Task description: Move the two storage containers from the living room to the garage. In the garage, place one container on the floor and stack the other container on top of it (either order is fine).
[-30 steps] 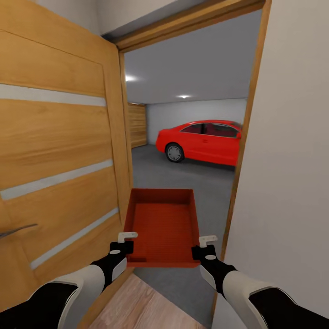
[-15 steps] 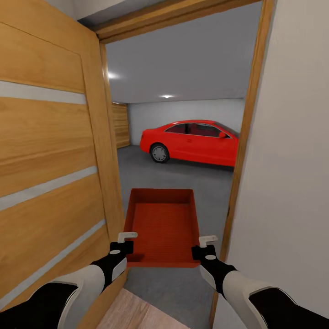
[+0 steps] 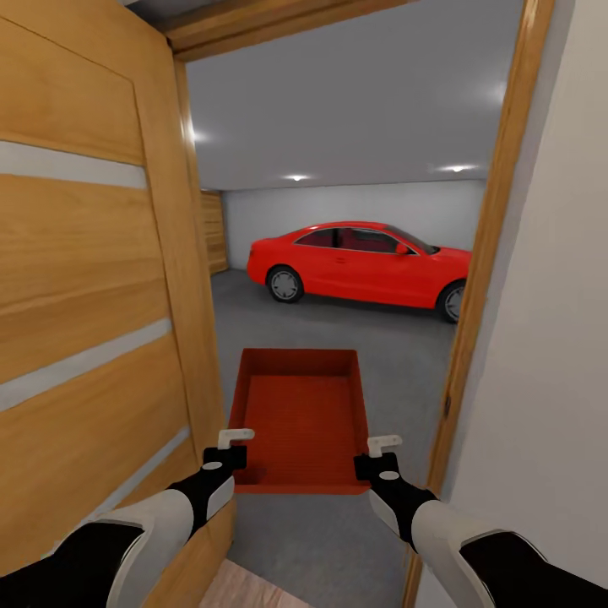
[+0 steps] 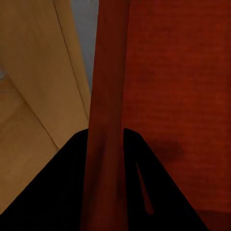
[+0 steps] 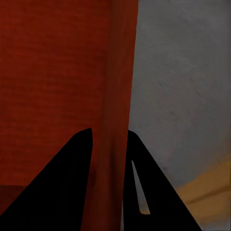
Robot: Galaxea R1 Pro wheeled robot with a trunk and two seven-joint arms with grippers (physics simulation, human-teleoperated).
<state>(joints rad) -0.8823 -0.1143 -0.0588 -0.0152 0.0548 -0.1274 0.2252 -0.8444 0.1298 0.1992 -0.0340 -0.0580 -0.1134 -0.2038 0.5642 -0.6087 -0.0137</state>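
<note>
Head view: both grippers, left gripper [image 3: 226,447] and right gripper [image 3: 382,452], clamp container [image 3: 300,414] walls. Recommend level carriage, centred between door [image 3: 93,279] and frame [image 3: 485,270].

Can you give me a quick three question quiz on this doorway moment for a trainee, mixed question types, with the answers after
1. True or false: the storage container is held by both grippers, each clamped on a side wall.
2. Multiple choice: what stands in the garage beyond the doorway? A) a red car B) a bicycle C) a workbench
3. Fill in: the open wooden door is on the robot's ____ side.

Key
1. True. In the wrist views the left gripper and the right gripper each straddle a wall of the bin.
2. A, the red car on the grey floor.
3. Left; the wooden door lies along that side.
</note>
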